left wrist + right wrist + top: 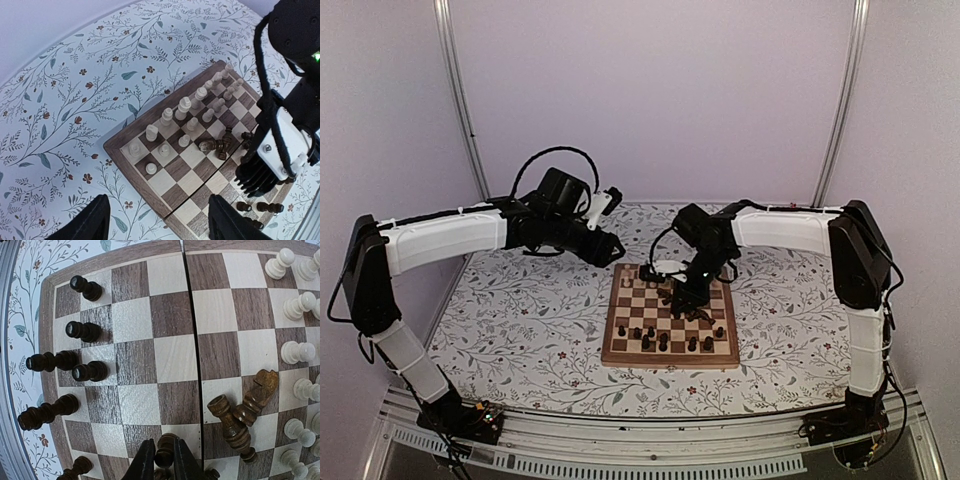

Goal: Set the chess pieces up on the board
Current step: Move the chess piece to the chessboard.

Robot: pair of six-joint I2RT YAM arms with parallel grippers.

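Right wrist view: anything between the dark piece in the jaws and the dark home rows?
Nothing visible. Bare squares separate the dark brown turned wooden piece in the right gripper from the standing dark pieces. The toppled dark pieces lie beyond the centre seam, toward the cream pieces.

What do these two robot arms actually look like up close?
The left arm and right arm are slim segments in white shells, joined by chunky black joints. Loose black cables loop near the wrists. A small green light glows on the right wrist. The left end effector and right end effector each have two flat black fingers.
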